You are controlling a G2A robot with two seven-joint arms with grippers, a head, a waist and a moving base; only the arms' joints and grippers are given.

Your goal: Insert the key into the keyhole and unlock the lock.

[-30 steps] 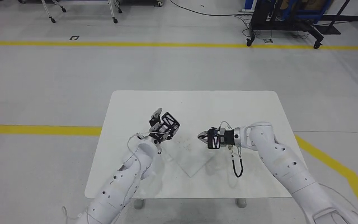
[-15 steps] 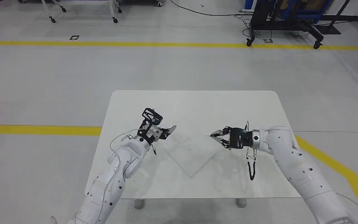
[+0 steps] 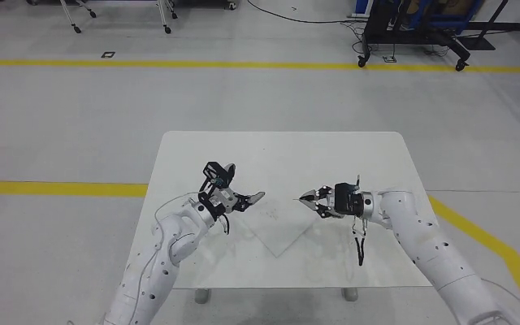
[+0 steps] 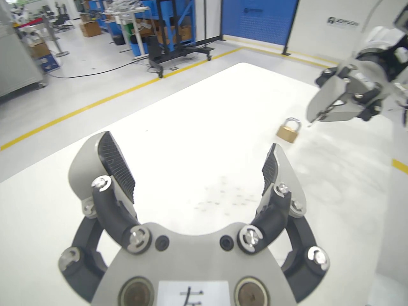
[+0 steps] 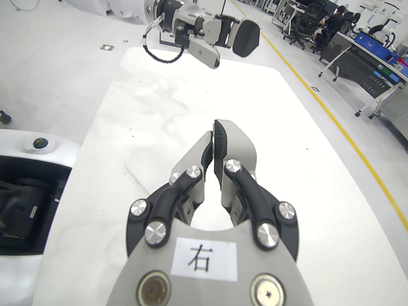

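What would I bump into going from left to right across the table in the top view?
Left tool, open → right tool, shut → black cable dangling under the right arm.

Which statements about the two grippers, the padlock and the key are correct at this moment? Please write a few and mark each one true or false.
1. The left gripper is open and holds nothing. True.
2. The padlock lies on the table. True.
3. The right gripper is wide open. False: its fingers are shut together.
4. The key is already in the padlock. False: the padlock lies by itself, apart from both grippers. The thin tip sticking out of the right gripper is most likely the key.
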